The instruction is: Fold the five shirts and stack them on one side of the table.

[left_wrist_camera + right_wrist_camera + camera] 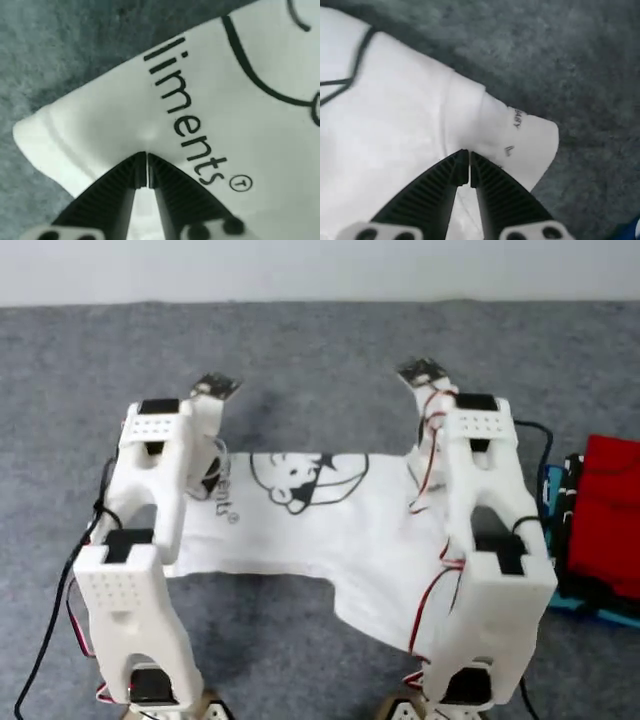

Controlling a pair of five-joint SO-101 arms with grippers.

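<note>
White shirt [330,540] with a black printed figure is lying spread flat on the grey felt table cover [320,350]. The left gripper [146,172] is pressing its fingers together on a small pucker of the shirt's cloth, just beside the black lettering and near a folded corner of the shirt. The right gripper [469,170] is likewise pinching the shirt's cloth, fingers together, near the shirt's opposite corner. A stack of folded shirts [605,505], red uppermost, is sitting apart from the white shirt, off the end where the right gripper is.
</note>
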